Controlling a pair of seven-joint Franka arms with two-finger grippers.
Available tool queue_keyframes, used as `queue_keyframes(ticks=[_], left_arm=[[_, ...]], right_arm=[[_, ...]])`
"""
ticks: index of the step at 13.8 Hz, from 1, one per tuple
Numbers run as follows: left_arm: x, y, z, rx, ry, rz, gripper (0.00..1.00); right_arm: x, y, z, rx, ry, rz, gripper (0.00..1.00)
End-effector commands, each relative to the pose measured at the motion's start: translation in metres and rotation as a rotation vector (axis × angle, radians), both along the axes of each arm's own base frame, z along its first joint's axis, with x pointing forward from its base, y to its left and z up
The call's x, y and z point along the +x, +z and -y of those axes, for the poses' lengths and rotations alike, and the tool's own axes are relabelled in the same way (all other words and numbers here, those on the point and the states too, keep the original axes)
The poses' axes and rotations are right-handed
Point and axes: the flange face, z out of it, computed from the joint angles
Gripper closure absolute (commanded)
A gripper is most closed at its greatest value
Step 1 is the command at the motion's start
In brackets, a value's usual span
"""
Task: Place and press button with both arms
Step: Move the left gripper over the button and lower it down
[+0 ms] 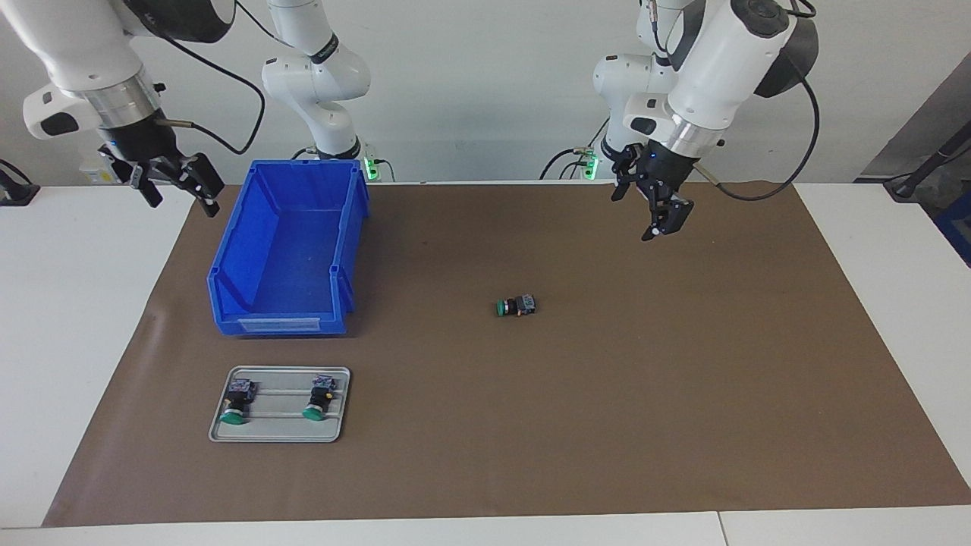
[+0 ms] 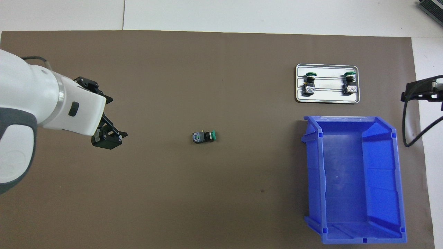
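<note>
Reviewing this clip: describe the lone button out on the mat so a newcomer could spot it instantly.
Start at the brown mat that covers the table and look at its middle. The button lies there on its side, bare mat all round it, with no gripper touching it. The two other green-capped buttons sit on a grey tray beside the blue bin; this one lies alone.
</note>
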Motion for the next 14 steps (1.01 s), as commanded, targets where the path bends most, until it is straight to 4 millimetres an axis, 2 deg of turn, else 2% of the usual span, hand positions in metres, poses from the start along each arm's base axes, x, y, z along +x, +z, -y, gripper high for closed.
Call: queue_keyframes(ticks=[1, 3, 5, 8, 10, 12, 14], left_arm=[[-0.001, -0.034, 0.023, -0.012, -0.097, 0.005, 0.01], [0.004, -0.058, 0.041, -0.026, -0.133, -0.013, 0.01], [0.0, -0.087, 0.063, -0.021, -0.206, -0.021, 0.01], [-0.005, -0.109, 0.093, -0.051, -0.223, 0.09, 0.01], [-0.004, -0.127, 0.103, -0.048, -0.229, 0.074, 0.02], [-0.008, -0.148, 0.124, -0.048, -0.234, 0.063, 0.03], [-0.012, -0.176, 0.15, -0.057, -0.188, 0.067, 0.03]], right_arm=[[-0.003, -0.007, -0.005, 0.016, 0.035, -0.023, 0.0], [-0.005, -0.007, -0.006, 0.018, 0.038, -0.027, 0.0], [-0.005, -0.007, -0.011, 0.017, 0.047, -0.032, 0.0], [-0.003, -0.011, -0.013, -0.002, 0.032, -0.02, 0.0], [-0.001, -0.011, -0.013, -0.002, -0.009, 0.004, 0.0], [-0.001, -0.016, -0.015, -0.013, -0.023, -0.001, 0.0], [-0.004, -0.016, -0.03, -0.051, 0.007, -0.006, 0.0]])
